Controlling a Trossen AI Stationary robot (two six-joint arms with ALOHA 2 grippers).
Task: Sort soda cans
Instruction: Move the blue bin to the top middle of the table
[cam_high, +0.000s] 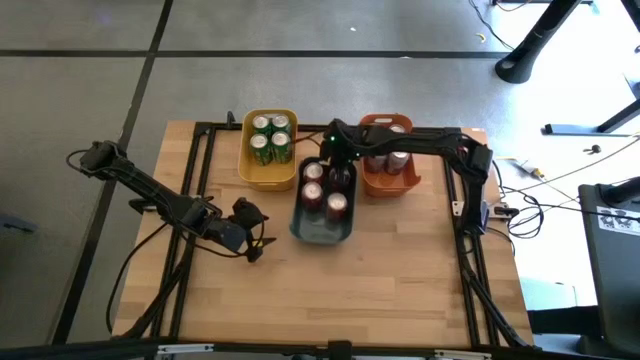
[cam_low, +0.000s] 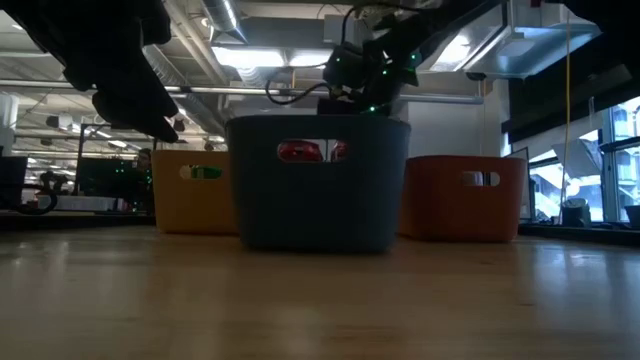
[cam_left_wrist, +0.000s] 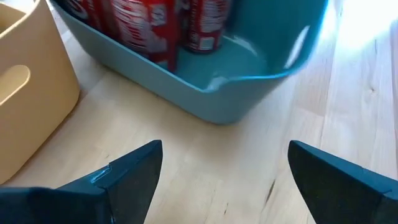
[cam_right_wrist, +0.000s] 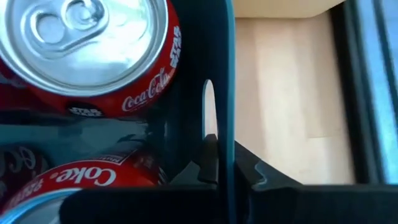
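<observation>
Four red soda cans stand in a blue-grey bin at mid-table. Several green cans stand in a yellow bin to its left. Silver-grey cans stand in an orange bin to its right. My right gripper is at the blue-grey bin's far end, shut on its wall. My left gripper is open and empty over the table, left of the blue-grey bin's near end. In the left wrist view its fingers stand apart, facing the bin. My right gripper pinches the top of the blue-grey bin's wall at the bin's far end. One finger is inside the bin beside a red can, and the other is outside. The fingers point down from above. The bin's bottom rests on the table.
A black metal frame runs along the table's left, far and right sides. Cables lie off the table's right edge. Bare wood lies toward the near edge.
</observation>
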